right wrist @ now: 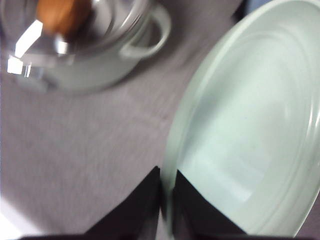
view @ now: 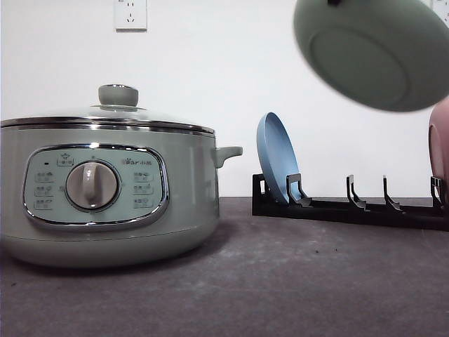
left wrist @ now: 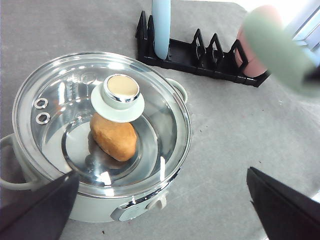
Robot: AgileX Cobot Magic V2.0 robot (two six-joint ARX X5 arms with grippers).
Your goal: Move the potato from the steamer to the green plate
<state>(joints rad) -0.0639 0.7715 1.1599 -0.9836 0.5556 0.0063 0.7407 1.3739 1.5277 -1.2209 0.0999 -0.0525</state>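
Gripping the green plate [right wrist: 250, 135] by its rim, the right tool [right wrist: 167, 200] holds it aloft at the upper right of the front frame.

Left tool [left wrist: 160, 200] is spread wide above the steamer [view: 105, 189], at frame left on the worktop [view: 295, 281]. Its glass lid [left wrist: 75, 100] is on, potato [left wrist: 114, 138] inside. Blue plate [view: 277, 165] stands in the black rack [view: 351, 208].

The counter [view: 295, 281] is a dark grey, slightly speckled surface. Two things rest directly on it. The steamer [view: 105, 193] sits under the left jaws, lid on, control panel facing the front camera. A black plate rack [view: 351, 209] stands toward the back, beyond the steamer from the left jaws and below the right jaws, well apart from the steamer.
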